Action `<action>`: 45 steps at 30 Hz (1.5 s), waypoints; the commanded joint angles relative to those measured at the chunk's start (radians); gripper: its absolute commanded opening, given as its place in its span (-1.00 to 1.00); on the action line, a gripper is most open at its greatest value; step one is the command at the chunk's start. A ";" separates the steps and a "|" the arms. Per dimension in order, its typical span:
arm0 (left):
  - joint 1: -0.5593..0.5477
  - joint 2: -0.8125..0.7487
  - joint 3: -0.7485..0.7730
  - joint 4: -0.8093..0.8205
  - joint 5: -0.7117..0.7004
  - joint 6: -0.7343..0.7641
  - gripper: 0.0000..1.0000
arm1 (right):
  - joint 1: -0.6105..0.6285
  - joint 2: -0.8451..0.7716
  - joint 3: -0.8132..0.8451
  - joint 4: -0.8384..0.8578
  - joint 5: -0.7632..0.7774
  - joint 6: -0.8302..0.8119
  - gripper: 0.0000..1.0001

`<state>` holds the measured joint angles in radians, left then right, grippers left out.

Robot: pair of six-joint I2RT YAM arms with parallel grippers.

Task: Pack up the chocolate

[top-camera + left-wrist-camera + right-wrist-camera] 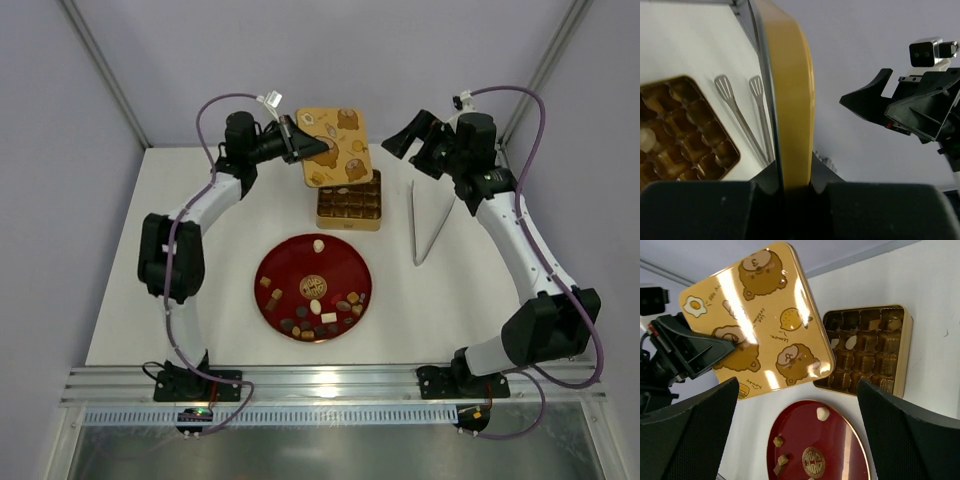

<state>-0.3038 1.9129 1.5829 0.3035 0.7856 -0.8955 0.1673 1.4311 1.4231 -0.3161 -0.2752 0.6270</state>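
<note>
1. Top view: a white bench (460, 300) is walled in by pale grey panels, and a metal rail is seen along its near edge.
2. Top view: most of the chocolate (320, 318) is spread over the near half of a red plate (335, 265) at mid-bench, with one pale piece alone by the far rim. It is well apart from both sets of jaws, which are raised at the far end.
3. Top view: a gold lid (336, 145) is held tilted over the far part of the tin (349, 205), which sits just beyond the plate. Tongs (428, 225) lie on the bench right of the tin, and bare bench is left on both sides of the plate.
4. Left wrist: the lid (792, 100) is seen edge-on, clamped between the closed left jaws. The tin (685, 135) and tongs (740, 120) lie beyond it, side by side. The right jaws are seen spread, apart from the lid.
5. Right wrist: the right jaws are wide open with nothing gripped. Framed between them are the lid (760, 315), the tin (865, 355) with some cells filled, and the plate (840, 440) with a few pieces of chocolate (823, 413).
</note>
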 commanded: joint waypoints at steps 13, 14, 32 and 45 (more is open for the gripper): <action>0.035 0.458 0.282 0.594 0.371 -0.786 -0.85 | -0.022 0.247 -0.018 0.135 -0.062 -0.016 0.97; 0.037 0.491 0.308 0.594 0.380 -0.792 -0.85 | -0.022 0.256 -0.019 0.141 -0.062 -0.012 0.97; 0.038 0.646 0.368 0.404 0.380 -0.642 -0.80 | -0.022 0.373 -0.032 0.206 -0.052 0.000 0.93; 0.038 0.680 0.411 0.209 0.377 -0.485 -0.71 | -0.022 0.422 -0.036 0.219 -0.055 -0.007 0.92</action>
<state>-0.2726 2.5782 1.9594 0.5247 1.1519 -1.4078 0.1474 1.8526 1.3846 -0.1459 -0.3283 0.6300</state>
